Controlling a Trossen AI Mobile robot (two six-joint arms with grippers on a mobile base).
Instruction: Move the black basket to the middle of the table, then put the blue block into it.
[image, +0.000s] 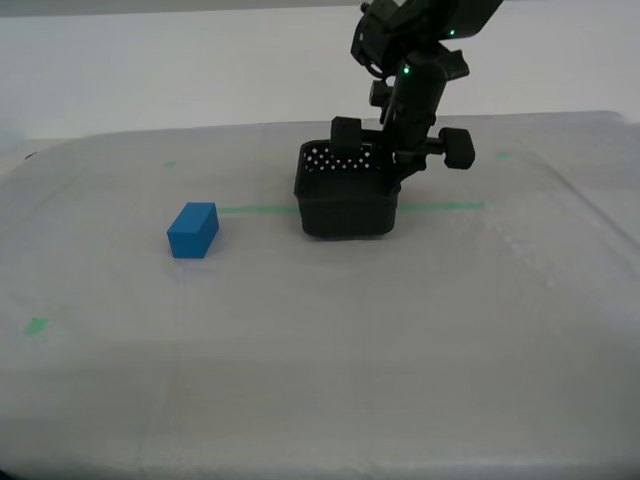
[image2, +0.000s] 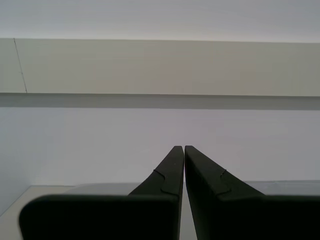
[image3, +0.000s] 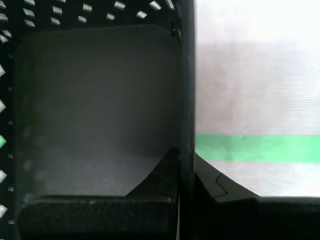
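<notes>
My first gripper (image3: 186, 165) is clamped on one wall of the black basket (image: 345, 205), one finger inside, one outside. Basket sits on the table (image: 400, 350), over the green tape line (image: 440, 208). Blue block (image: 193, 230) lies apart, toward the exterior view's left. My second gripper (image2: 184, 155): fingers together, holding nothing.

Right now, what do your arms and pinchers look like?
The arm over the small square black plastic basket is matte black and blocky, with small green lights and round black knobs. My first gripper and my second gripper both have flat, black, wedge-shaped fingers tapering to narrow tips.
</notes>
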